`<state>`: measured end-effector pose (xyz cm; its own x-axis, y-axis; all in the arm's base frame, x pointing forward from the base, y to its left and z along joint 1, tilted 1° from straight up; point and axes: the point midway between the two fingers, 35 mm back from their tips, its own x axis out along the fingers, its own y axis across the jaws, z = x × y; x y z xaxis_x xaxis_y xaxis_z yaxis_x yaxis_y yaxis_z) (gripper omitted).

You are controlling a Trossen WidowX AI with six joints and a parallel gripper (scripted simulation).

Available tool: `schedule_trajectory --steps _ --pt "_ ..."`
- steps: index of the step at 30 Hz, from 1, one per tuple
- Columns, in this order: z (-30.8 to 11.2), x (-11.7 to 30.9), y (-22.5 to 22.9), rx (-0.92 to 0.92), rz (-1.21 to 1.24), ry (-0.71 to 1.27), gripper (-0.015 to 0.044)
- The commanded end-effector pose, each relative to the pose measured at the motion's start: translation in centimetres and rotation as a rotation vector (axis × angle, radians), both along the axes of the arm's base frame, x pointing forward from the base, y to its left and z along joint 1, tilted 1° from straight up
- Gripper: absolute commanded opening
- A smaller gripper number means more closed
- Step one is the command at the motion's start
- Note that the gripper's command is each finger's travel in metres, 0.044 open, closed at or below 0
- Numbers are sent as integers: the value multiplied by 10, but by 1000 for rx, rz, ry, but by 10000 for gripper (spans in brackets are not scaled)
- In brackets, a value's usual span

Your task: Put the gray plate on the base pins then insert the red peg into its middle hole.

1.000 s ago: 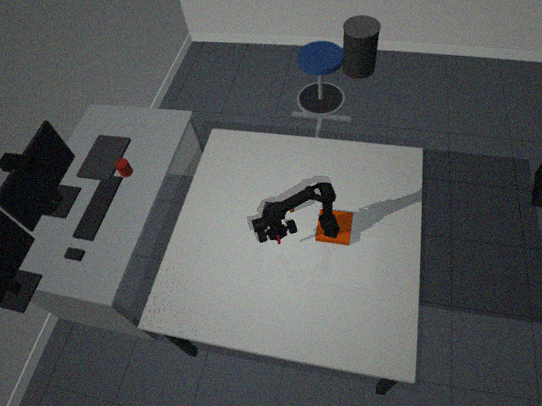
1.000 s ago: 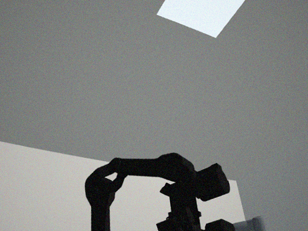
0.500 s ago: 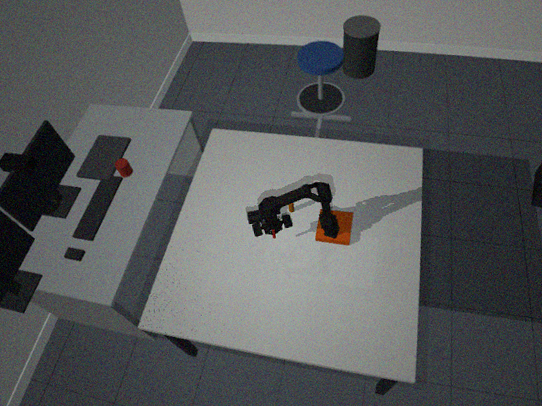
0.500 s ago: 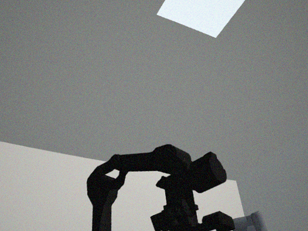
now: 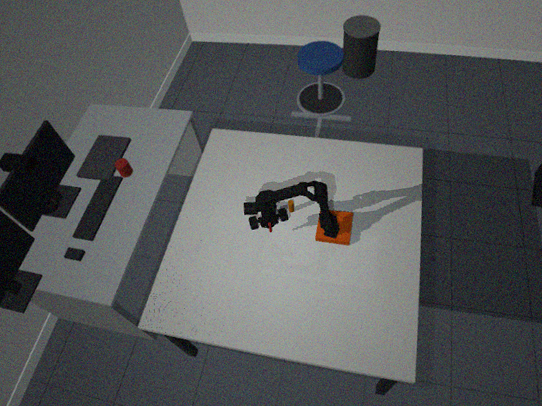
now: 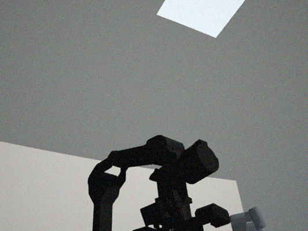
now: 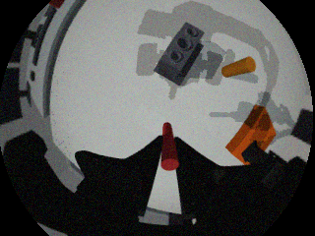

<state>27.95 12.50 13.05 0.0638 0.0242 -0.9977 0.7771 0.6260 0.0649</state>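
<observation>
My gripper (image 5: 269, 222) (image 7: 167, 139) is shut on the red peg (image 5: 269, 227) (image 7: 169, 153). The peg points downward between the fingertips and is held above the white table; its shadow lies apart from it. The gray plate (image 7: 167, 62) is ahead of the fingers, near the top middle of the wrist view, with three round openings in a row on top. A darker part, seemingly the base (image 7: 191, 65), shows beneath it along its right side. I cannot tell whether the plate is fully seated or which openings hold pins. In the top view the arm hides both. In the exterior view the fingertips are cut off.
An orange-yellow cylinder (image 5: 291, 205) (image 7: 238, 67) is on the table (image 5: 253, 296) right of the plate. The orange mounting plate (image 5: 347, 220) (image 7: 238, 143) under my arm's foot is farther right. A desk (image 5: 137, 120) with monitors stands left of the table.
</observation>
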Motion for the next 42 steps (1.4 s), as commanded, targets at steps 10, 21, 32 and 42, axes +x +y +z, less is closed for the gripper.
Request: schedule_trajectory --steps 10,21,32,42 --pt "0 28 -29 -5 1 6 0" --pt "1 48 -56 -8 2 6 0" --pt "1 65 -86 -12 2 5 0" --pt "0 77 -116 -15 3 5 0"
